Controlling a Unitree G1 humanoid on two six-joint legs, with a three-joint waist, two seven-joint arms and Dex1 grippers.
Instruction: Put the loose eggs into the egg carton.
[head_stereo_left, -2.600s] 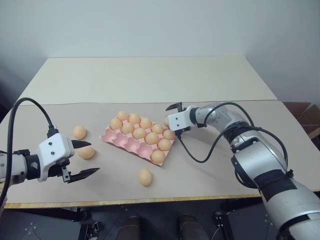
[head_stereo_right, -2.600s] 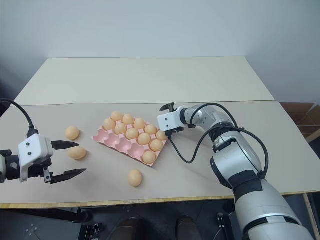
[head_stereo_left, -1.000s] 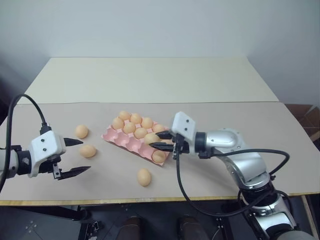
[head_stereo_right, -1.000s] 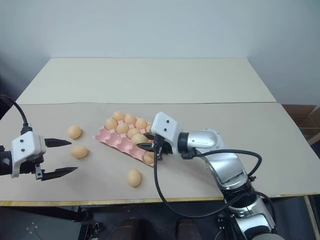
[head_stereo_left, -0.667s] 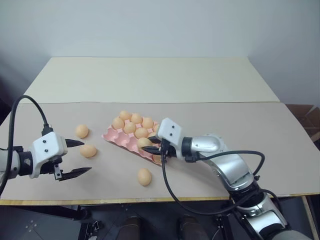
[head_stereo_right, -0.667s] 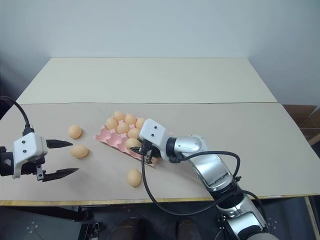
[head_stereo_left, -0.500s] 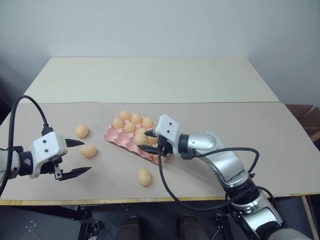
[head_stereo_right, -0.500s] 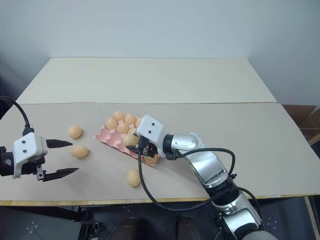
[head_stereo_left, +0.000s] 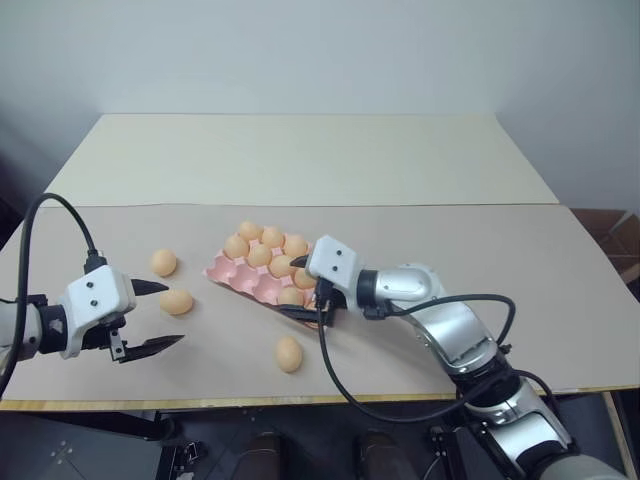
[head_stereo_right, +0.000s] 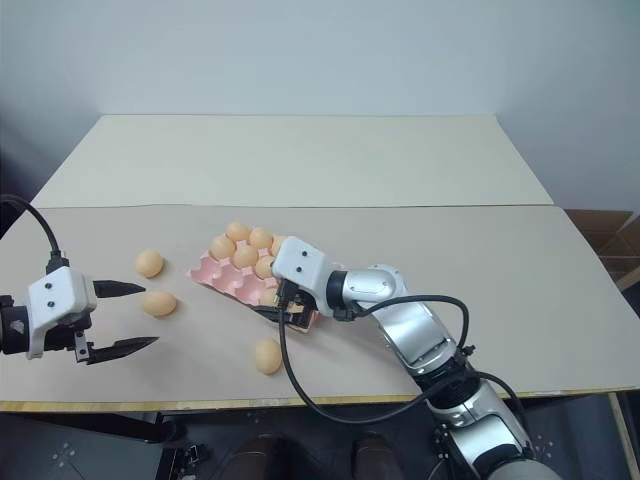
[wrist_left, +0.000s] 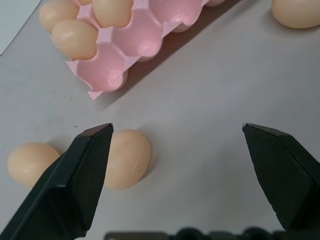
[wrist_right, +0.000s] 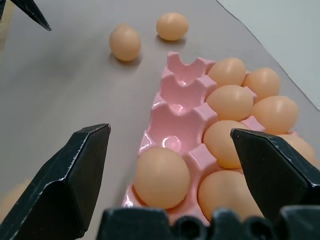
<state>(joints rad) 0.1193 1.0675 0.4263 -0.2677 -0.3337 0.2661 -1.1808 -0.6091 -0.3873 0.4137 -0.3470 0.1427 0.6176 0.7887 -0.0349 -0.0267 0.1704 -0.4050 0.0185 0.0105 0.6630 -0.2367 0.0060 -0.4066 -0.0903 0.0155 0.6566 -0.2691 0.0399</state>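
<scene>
The table (head_stereo_left: 420, 170) carries a pink egg carton (head_stereo_left: 232, 274) near its middle, lying at a slant. Most cups are filled with eggs: the two far rows look full. In the near row two eggs sit in cups near the right gripper's end, and three cups toward the other end are bare. Three loose eggs lie on the table: two (head_stereo_left: 164, 262) (head_stereo_left: 176, 301) to the left of the carton, close together, and one (head_stereo_left: 288, 353) in front of it.

The right gripper (head_stereo_left: 302, 287) hovers at the carton's near edge, fingers spread wide on either side of one near-row egg, not touching it. A second ago they were shut on that egg, above the carton. The left gripper (head_stereo_left: 153, 316) has stayed put beside the left eggs, fingers wide apart, holding nothing.
</scene>
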